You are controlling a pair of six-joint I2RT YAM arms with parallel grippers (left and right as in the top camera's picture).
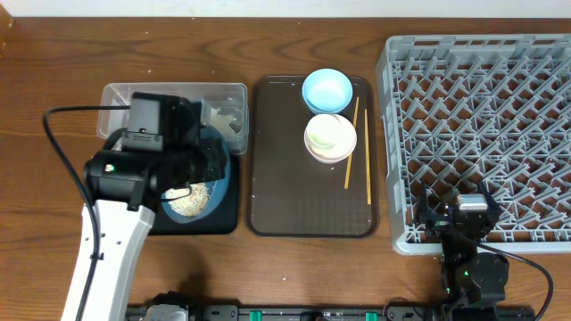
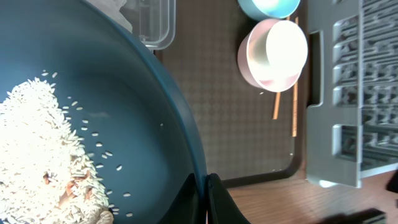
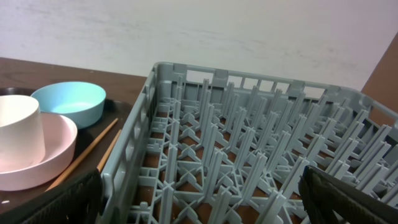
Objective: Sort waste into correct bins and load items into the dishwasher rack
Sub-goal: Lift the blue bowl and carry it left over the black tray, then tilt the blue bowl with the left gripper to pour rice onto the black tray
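Over the black tray [image 1: 227, 219], the left tool [image 2: 203, 186] pinches the rim of the deep-blue bowl [image 2: 124, 93] of rice [image 2: 43, 143]; the clear tub [image 1: 228, 94] lies just beyond it

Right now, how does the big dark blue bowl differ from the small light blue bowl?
The dark blue bowl is much larger and darker than the light blue bowl. The dark blue bowl holds rice; the light blue bowl is empty. The dark blue bowl is over the black tray, its rim pinched by the left fingers; the light blue bowl stands free on the brown tray. Both are round and blue.
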